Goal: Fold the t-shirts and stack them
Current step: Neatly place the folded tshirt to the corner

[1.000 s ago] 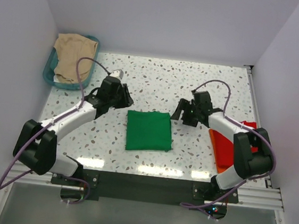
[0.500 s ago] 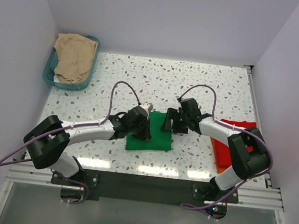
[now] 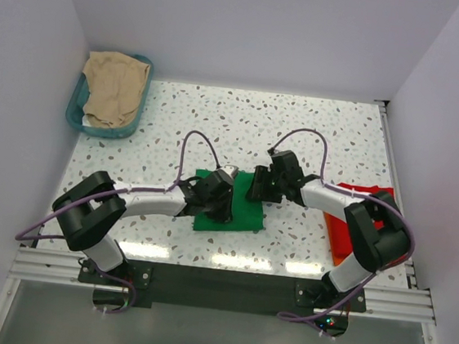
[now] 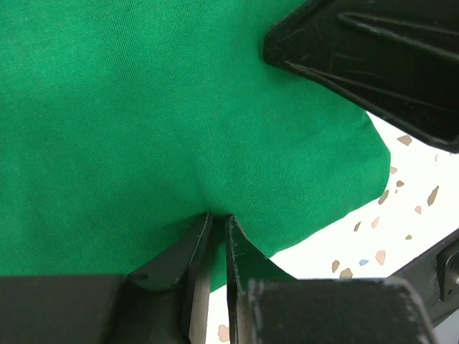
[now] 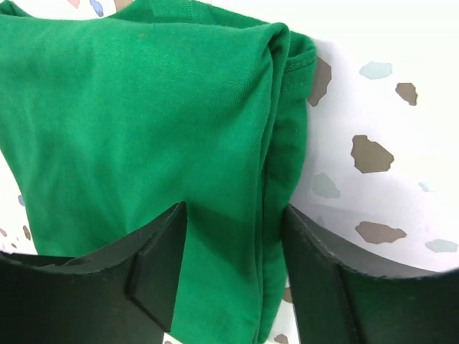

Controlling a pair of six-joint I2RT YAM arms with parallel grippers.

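The green shirt (image 3: 245,216) is lying folded into a compact square at the middle of the desk (image 3: 299,130), and the red shirt (image 3: 341,230) is lying well apart at the right edge, partly under the right arm. The left pincer (image 4: 219,219) is bearing down on the left half of the green shirt with its fingers almost pressed together. The cloth is puckering toward the tips, so it seems to be nipping a small tuck of the top layer. The right pincer (image 5: 233,211) is sitting spread at the far right side, its two fingers straddling the thick folded edge without yet squeezing it. This cloth is looking light, soft and limp. It is likely to sag and slide open if lifted by one layer alone, and a pinch in mid-panel is likely to raise only the top ply. The better hold is probably at the stacked edges or corners, with every layer caught between the fingers, one pincer at each side so the square is hanging evenly. Dragging is risking bunching on the desk. The red shirt is looking only loosely laid out and will probably need the same corner holds.
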